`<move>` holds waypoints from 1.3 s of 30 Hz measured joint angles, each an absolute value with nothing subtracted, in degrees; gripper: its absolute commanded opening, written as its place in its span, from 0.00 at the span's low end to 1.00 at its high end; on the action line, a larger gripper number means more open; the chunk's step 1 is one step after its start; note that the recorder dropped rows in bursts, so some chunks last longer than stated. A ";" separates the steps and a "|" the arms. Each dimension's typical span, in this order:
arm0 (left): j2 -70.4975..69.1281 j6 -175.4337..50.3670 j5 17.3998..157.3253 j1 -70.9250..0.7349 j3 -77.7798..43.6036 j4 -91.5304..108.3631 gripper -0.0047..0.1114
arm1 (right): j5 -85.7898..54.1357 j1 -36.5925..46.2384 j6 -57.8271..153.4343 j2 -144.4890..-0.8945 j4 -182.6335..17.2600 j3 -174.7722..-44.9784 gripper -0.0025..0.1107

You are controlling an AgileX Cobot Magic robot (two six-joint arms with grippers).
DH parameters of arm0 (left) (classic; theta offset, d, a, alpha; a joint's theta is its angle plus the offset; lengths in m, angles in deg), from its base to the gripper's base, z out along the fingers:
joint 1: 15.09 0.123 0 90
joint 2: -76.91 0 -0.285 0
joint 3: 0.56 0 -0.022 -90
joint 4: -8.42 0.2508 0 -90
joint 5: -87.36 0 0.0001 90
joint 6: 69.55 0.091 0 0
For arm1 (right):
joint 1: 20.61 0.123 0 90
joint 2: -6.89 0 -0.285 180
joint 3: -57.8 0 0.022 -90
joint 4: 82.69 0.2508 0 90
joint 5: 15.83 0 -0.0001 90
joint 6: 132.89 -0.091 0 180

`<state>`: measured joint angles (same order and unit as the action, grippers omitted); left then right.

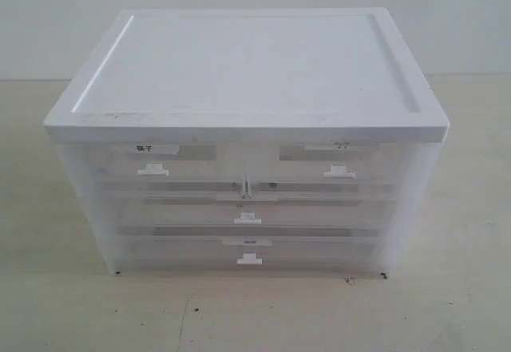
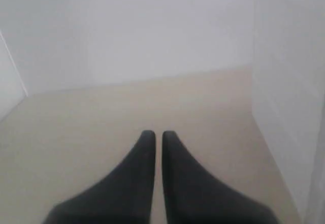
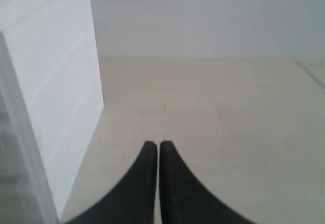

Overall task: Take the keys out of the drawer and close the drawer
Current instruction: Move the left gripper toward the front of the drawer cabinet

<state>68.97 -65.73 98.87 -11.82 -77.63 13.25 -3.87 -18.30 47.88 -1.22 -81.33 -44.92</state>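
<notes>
The drawer [image 1: 192, 211] is the full-width frosted one in the middle row of the cabinet, with a small white handle [image 1: 247, 219]; it sits pushed in flush. The keys are hidden from every view. Neither arm shows in the exterior view. My left gripper [image 2: 155, 134] hovers over bare beige tabletop beside the cabinet's side wall [image 2: 284, 107], its black fingers shut with nothing between them. My right gripper [image 3: 154, 144] is likewise shut and empty, with the cabinet's other side [image 3: 56, 82] next to it.
The white-topped translucent cabinet [image 1: 247, 65] stands mid-table. It has two half-width labelled drawers [image 1: 152, 160] [image 1: 339, 160] on top and a wide labelled drawer [image 1: 249, 250] at the bottom. Beige tabletop [image 1: 255, 312] lies in front, with a pale wall behind.
</notes>
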 measured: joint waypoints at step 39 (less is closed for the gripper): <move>-10.41 -91.33 22.70 -31.29 -71.48 64.73 0.08 | -74.89 -18.30 -4.67 -65.44 -157.61 -60.93 0.02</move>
<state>-10.41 -91.33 22.70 -31.29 -71.48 64.73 -74.89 -18.30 -4.67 -65.44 -157.61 -60.93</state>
